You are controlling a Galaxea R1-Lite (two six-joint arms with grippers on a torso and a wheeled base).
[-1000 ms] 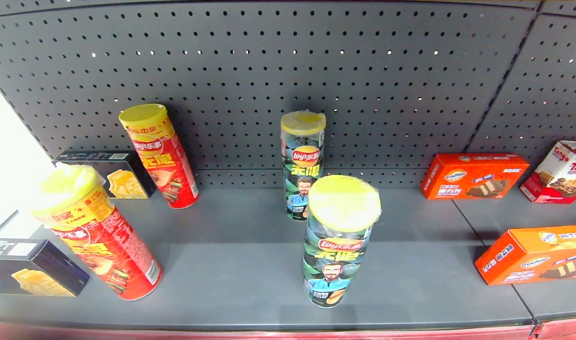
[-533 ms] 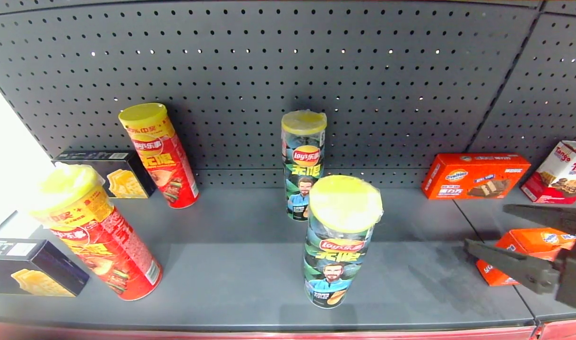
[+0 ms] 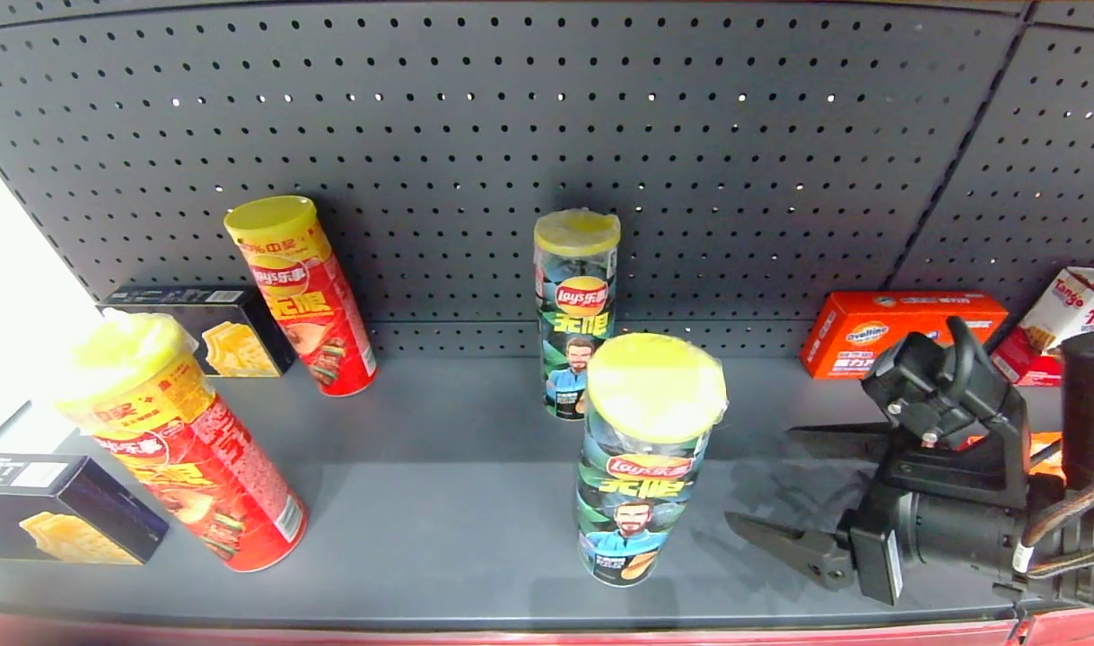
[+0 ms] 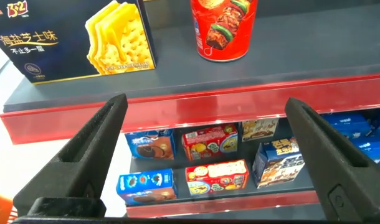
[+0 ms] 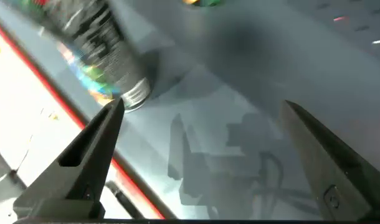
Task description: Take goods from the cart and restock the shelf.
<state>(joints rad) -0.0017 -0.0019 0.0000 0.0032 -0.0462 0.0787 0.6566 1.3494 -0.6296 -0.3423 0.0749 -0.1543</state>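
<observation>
My right gripper (image 3: 766, 477) has pushed further in from the right edge of the head view over the last half second. It now sits in the lower right of that frame, low over the grey shelf (image 3: 439, 484). My fingers there are spread wide with nothing between them, and their tips point toward the near green can (image 3: 645, 458), close beside it but not touching. In my right wrist view the same gripper (image 5: 204, 104) gapes over the shelf top, with the blurred foot of that can (image 5: 99, 46) just off one finger.

The near green can stands upright at centre frame, and the far green can (image 3: 575, 314) stands behind it against the pegboard (image 3: 511, 135). One red can (image 3: 300, 296) stands at upper left and a second red can (image 3: 183, 449) at lower left, each with a dark cracker box beside it (image 3: 210, 327) (image 3: 57, 507). An orange box (image 3: 870, 332) lies at the right, behind my arm.

My left gripper (image 4: 207, 102) is also wide open and empty. It hangs in front of the shelf's red front edge (image 4: 240, 102), below a cracker box (image 4: 78, 37) and a red can (image 4: 222, 28). Small boxes (image 4: 209, 162) fill the lower shelves beyond it.
</observation>
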